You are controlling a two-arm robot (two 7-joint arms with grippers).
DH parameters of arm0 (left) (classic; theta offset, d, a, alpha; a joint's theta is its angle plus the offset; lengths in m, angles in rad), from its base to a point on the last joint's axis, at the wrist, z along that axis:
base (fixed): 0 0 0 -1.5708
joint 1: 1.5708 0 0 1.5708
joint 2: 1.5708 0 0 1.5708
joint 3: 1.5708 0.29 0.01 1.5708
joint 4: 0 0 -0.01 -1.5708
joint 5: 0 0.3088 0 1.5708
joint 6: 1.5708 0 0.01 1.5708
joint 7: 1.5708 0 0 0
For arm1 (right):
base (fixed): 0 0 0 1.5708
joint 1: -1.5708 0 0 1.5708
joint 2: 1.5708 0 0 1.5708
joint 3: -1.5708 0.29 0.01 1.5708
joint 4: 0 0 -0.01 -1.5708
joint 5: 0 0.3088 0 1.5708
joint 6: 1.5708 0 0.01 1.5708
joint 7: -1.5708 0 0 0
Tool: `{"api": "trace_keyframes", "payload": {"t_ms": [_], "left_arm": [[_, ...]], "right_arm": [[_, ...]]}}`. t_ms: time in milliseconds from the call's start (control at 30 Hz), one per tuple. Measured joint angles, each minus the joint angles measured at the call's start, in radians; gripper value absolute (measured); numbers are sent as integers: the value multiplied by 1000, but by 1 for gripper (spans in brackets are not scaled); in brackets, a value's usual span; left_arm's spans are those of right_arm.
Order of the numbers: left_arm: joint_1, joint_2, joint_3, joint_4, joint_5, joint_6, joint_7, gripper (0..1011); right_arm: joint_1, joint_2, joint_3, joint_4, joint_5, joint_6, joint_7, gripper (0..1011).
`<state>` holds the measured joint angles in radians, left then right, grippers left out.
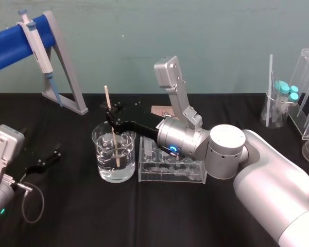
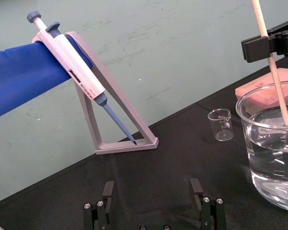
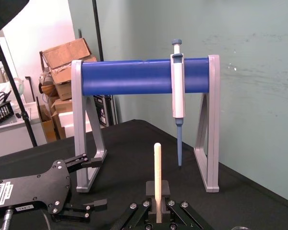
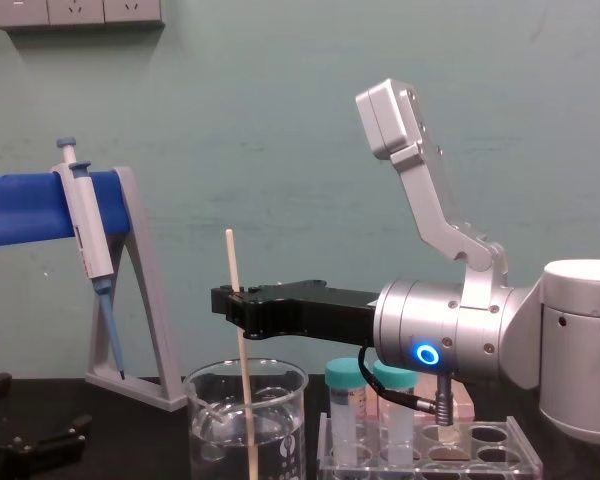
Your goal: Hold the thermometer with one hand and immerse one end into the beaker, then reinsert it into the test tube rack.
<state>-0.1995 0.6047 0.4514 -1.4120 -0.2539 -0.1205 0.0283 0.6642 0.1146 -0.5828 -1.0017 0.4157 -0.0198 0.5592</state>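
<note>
Right hand (image 1: pixel 112 115): we find it clamped on the thermometer (image 1: pixel 113 135).
Thermometer: upright, lower end in the beaker (image 1: pixel 100 154) directly below that hand.
Rack (image 1: pixel 170 172): under its wrist, just beside the beaker.
Left hand (image 2: pixel 153 211): fingers apart, low over the worktop (image 1: pixel 67 216).

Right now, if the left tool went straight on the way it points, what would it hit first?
Probably the grey foot of the pipette stand; the left tool, open, aims there across the black tabletop. The beaker sits aside. Depth unclear.
</note>
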Motion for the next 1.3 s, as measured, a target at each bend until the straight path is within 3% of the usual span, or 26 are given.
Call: {"api": "trace_keyframes", "payload": {"t_ms": [1300], "left_arm": [[0,0,0,0,0,0,0,1004]], "right_arm": [[0,0,0,-1,1,0,-1,48]]}}
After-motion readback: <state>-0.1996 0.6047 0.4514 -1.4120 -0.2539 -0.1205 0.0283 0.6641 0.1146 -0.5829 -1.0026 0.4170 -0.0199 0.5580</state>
